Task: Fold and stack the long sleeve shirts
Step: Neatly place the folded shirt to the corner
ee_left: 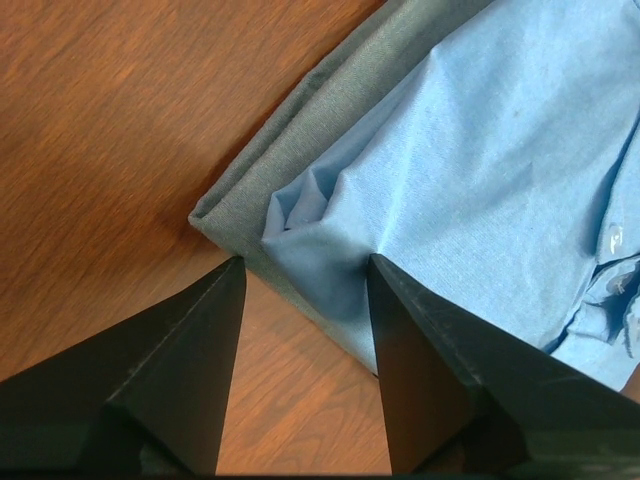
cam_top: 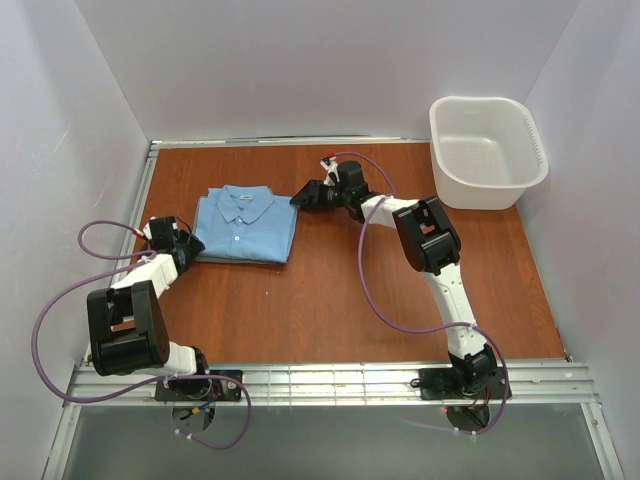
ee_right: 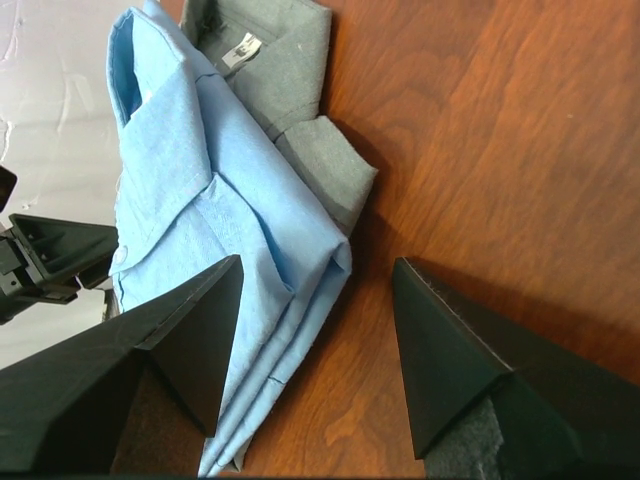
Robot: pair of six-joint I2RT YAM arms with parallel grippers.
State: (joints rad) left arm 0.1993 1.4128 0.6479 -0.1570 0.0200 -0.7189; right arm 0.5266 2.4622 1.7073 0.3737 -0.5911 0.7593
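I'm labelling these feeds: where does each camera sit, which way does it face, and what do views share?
Top external: above and behind the bases, looking down on the brown wooden table; left arm and right arm show whole.
Left wrist: on the left arm, facing a corner of the folded sky-blue cloth shirt past the left tool.
Right wrist: on the right arm, facing the stack's collar end past the right tool.
Shared: both wrist views show the blue shirt on a grey-green cloth shirt.

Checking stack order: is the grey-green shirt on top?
No, the blue shirt lies on top; the grey-green shirt peeks out beneath.
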